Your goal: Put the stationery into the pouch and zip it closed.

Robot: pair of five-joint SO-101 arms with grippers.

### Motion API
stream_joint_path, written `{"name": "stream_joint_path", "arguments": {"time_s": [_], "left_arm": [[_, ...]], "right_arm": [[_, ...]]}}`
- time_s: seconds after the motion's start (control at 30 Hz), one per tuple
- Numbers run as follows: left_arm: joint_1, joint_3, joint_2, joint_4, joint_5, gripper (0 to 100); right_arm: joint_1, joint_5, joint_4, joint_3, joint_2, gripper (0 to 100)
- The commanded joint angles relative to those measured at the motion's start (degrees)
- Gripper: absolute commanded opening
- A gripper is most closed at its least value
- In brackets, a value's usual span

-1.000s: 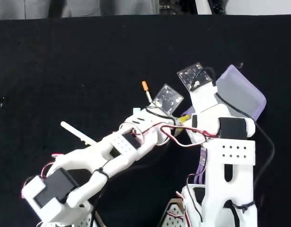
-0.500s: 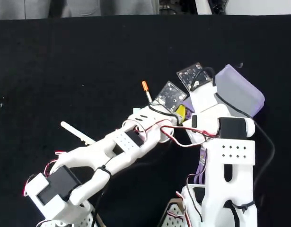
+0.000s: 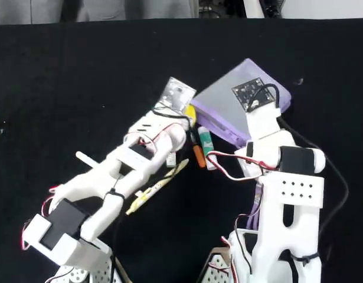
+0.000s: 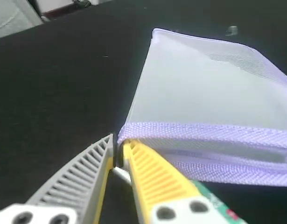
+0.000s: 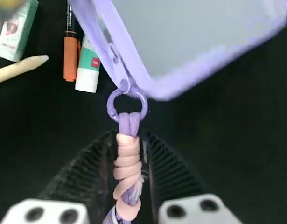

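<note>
The pouch [image 3: 222, 105] is coming round! 1 second ago it was hanging tilted off to the right between the 2 arms. Now it is held up off the bench [image 3: 81, 76], swung farther from the arm bases and to the left, with its zip edge facing them.

The left tool [image 4: 117, 141] is sitting at the pouch's near corner, closed to a sliver, tips touching the purple tape. I cannot tell whether it is pinching any fabric. The right tool [image 5: 129, 140] is clamping the zipper cord [image 5: 128, 163], which is running up to the ring [image 5: 128, 103] on the zip.

The stationery is lying outside. An orange marker [image 3: 199, 155] and a green-and-white stick [image 3: 206, 141] are resting side by side just beside the mouth, and a cream pen [image 3: 154, 188] is lying near them, partly under the left arm. The marker was sitting beyond that arm a moment ago.

By my reading the filling is not done, and pulling the cord now would be shutting these 3 out.
</note>
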State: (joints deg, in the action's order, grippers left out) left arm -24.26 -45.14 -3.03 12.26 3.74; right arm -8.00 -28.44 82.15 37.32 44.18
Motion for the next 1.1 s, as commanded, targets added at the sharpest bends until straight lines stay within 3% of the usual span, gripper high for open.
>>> {"name": "stream_joint_path", "arguments": {"time_s": [0.0, 0.37, 0.57, 0.9, 1.07], "left_arm": [[4.26, 4.18, -1.23, 1.14, 1.05, 3], [13.14, -5.49, -19.43, -3.87, 1.23, 3], [11.74, -9.54, -25.67, -3.96, 1.23, 3], [10.77, -7.78, -26.37, -16.00, 1.85, 3], [7.52, -8.13, -25.93, -16.79, 3.52, 3]], "right_arm": [[-1.49, -1.14, 0.00, -3.30, 1.80, 1.1], [-1.58, -1.32, 0.35, -3.47, 1.80, 1.1], [-1.58, -1.32, 0.35, -3.47, 1.80, 1.1], [-1.49, -1.32, 2.99, -5.76, 6.55, 1.1], [-1.14, -1.41, 5.10, -5.32, 11.56, 1.1]]}}
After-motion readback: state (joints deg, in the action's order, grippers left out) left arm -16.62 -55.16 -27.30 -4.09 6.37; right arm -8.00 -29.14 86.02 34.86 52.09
